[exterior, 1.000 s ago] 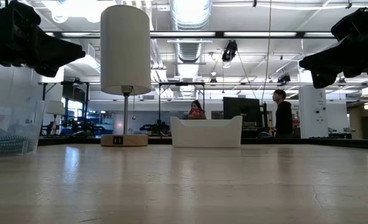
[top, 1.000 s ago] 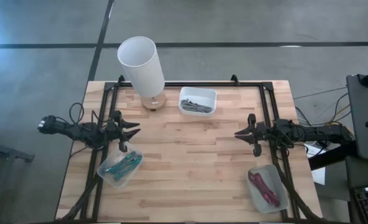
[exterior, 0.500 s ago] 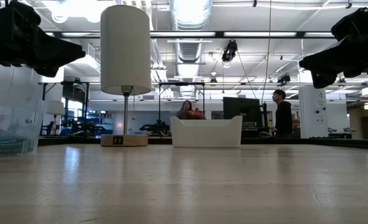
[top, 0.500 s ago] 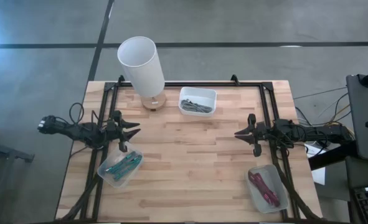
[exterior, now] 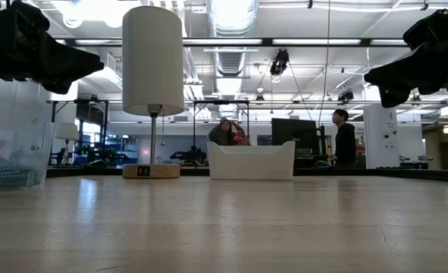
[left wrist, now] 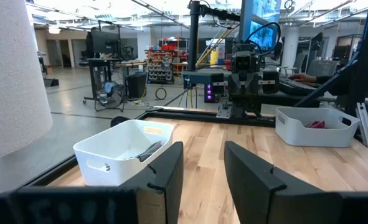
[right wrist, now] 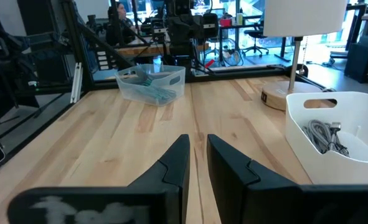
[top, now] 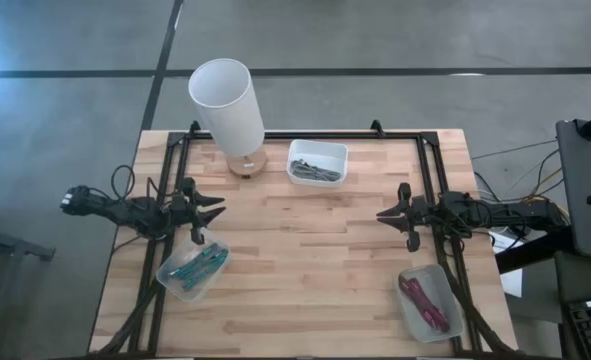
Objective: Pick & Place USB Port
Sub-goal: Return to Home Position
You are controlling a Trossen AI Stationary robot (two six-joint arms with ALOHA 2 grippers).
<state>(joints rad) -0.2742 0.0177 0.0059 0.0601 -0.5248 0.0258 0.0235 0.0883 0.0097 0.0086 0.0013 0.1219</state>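
Centre of tabletop [top: 305, 250] was open: a wide lane between left end effector [top: 215, 212] mid-left and right end effector [top: 383, 213] mid-right. Obstacles: tall lamp [top: 227, 105] and white bin [top: 317, 161] at top edge, clear bin [top: 193, 268] lower left, pink-cable bin [top: 430, 302] lower right.

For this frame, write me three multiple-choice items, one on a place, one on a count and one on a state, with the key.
1. Where does the pink-cable bin stand?
A. in the middle
B. at a corner of the table, on the right claw side
C. on the floor

2. How many bins are on the table?
A. two
B. three
C. four

3. What does the left claw hold?
A. a cable
B. a bin
C. nothing

Key:
1 B, the high view shows it at the corner beside the right arm.
2 B, the pink-cable bin, the white bin and the clear bin.
3 C, its fingers stand apart with only bare wood between them.
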